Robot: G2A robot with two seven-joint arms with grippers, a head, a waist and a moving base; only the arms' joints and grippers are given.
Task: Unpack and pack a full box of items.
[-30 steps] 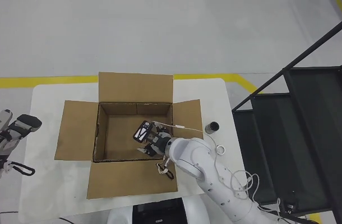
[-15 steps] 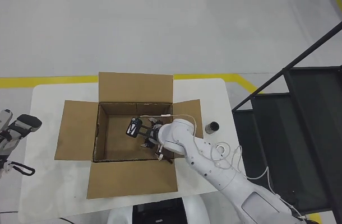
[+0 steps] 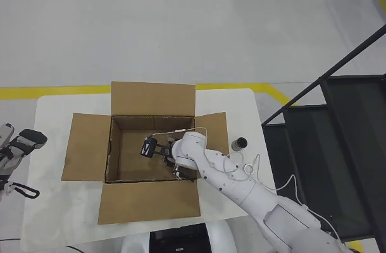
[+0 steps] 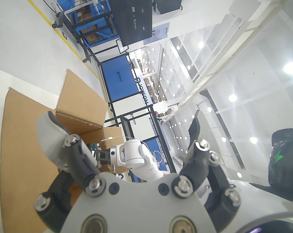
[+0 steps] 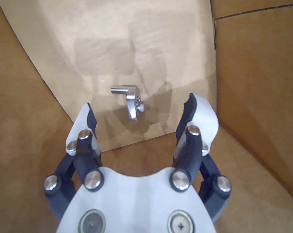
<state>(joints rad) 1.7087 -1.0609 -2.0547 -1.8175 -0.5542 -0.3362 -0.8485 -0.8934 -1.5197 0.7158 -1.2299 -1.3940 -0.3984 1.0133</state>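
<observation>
Cardboard box [image 3: 85, 148] is judged nearly unpacked: one metal bracket [image 5: 132, 99] is left at frame centre, beyond the right gripper [image 5: 141, 109], whose jaws are spread; repacking is not yet begun

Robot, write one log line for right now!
right gripper: open, inside box | metal part: on box floor | left gripper: open

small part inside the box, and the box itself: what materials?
Bracket: looks like bare metal, aluminium or steel, can't tell which. It is silvery with flat machined faces, bright highlights, a round pin and a small screw.
Box: brown cardboard, matte, with fold creases. The panel under the bracket is paler.
</observation>
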